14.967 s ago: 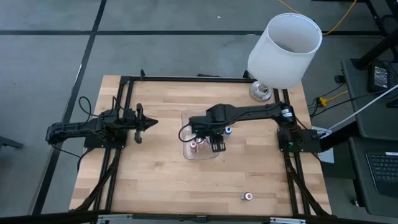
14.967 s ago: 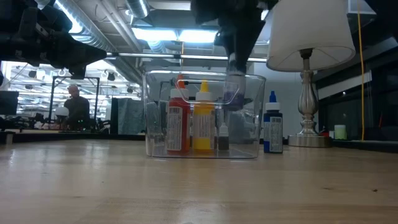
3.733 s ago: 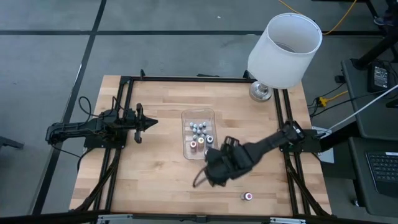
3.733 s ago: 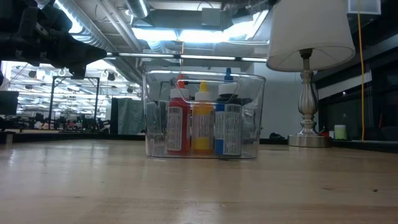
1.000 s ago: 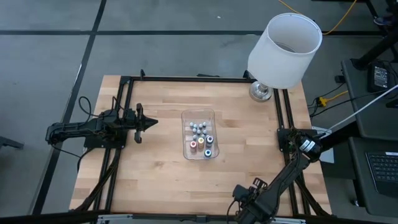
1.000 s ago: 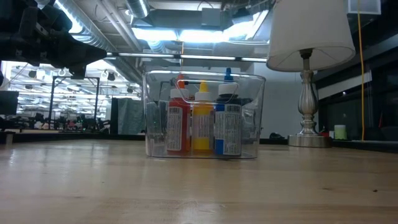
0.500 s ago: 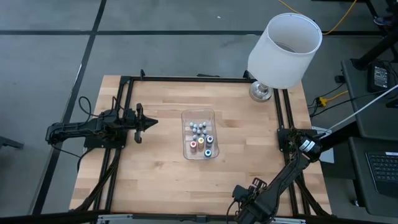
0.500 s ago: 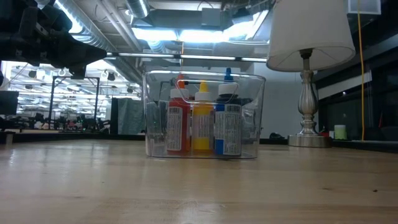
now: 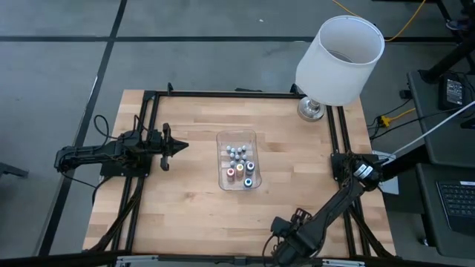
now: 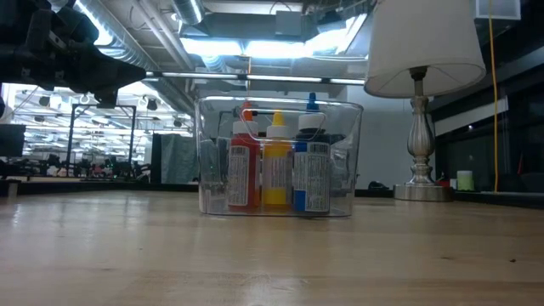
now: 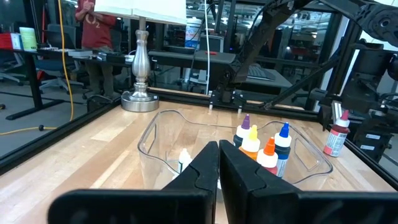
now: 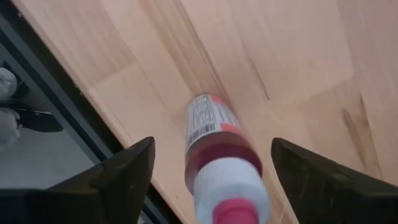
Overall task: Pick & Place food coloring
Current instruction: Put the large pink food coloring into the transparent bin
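Note:
A red food coloring bottle [image 12: 219, 152] with a white cap stands on its base on the wood close to the table's near edge; the left wrist view shows the same bottle [image 11: 336, 135] from afar. My right gripper [image 12: 211, 143] hangs over it, pointing down and open, one finger on each side and clear of it. In the high view my right gripper [image 9: 291, 239] covers the bottle. Several more bottles [image 9: 239, 165] stand in the clear tray [image 9: 237, 139] at the table's middle. My left gripper [image 9: 182, 147] waits shut at the table's left, pointing level at the tray.
A white lamp [image 9: 340, 59] stands at the far right corner on its metal base [image 9: 310, 109]. Black frame rails run round the table, one right beside the red bottle at the near edge [image 12: 56, 93]. Bare wood lies between the tray and the near edge.
My right arm has moved from over the tray to the near edge. The tray, its bottles and my left arm have kept still.

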`<action>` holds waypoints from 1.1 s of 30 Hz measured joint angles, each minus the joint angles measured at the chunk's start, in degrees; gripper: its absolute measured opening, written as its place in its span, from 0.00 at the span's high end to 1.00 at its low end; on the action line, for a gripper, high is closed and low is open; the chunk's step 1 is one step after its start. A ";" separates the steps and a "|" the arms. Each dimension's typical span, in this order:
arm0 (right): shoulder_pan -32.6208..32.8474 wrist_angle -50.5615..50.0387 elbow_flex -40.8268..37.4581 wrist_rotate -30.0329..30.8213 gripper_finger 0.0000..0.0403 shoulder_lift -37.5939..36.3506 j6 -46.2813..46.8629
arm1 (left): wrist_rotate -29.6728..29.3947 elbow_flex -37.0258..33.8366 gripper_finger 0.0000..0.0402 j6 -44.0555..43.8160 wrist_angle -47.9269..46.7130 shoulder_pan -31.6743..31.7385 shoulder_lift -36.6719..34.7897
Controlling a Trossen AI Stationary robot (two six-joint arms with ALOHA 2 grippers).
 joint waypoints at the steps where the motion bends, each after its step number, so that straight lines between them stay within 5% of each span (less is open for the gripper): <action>1: -0.14 0.00 0.00 0.00 0.20 0.00 -0.32 | -0.02 0.00 0.98 0.02 0.00 0.00 0.00; 8: -0.68 0.00 0.00 -2.44 0.31 0.00 -0.63 | -0.02 0.00 0.98 0.02 0.00 0.00 0.00; 19: -1.88 -0.02 0.00 -3.27 0.63 0.00 -3.52 | -0.01 -0.01 0.97 0.02 0.00 0.01 0.00; 33: -5.71 -7.21 -0.02 -6.47 0.62 -4.18 -9.98 | 0.00 0.00 0.98 0.02 0.00 0.02 0.00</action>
